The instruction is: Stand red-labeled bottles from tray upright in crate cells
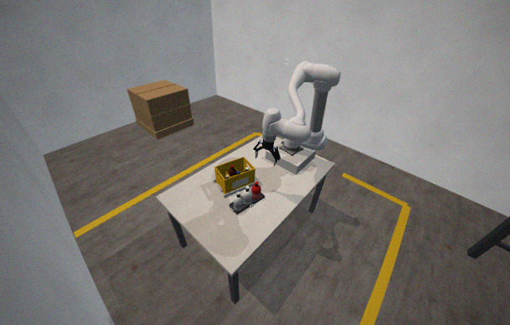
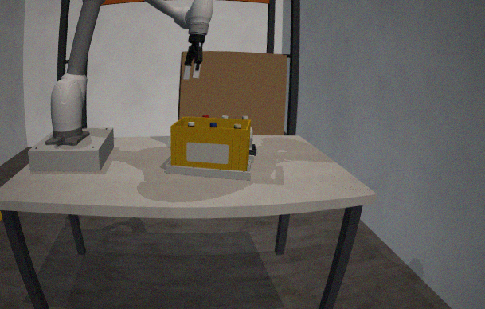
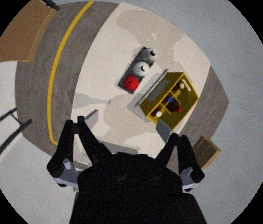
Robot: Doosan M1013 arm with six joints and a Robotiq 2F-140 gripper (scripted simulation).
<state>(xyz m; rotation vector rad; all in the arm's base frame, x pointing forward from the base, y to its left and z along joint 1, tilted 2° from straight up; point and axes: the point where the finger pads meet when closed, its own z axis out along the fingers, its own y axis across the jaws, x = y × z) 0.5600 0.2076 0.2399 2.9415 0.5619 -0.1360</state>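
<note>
Red bottle upright, hand open above.

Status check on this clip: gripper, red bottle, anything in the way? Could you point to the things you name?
Black two-finger gripper point(image 1: 266, 157) point(image 2: 191, 74) point(image 3: 128, 120) open, holding nothing. Red bottle point(image 1: 256, 191) point(image 3: 131, 83) upright on black tray point(image 1: 237, 211) point(image 3: 121, 87). No obstruction seen above it.

Yellow crate, red bottle.
</note>
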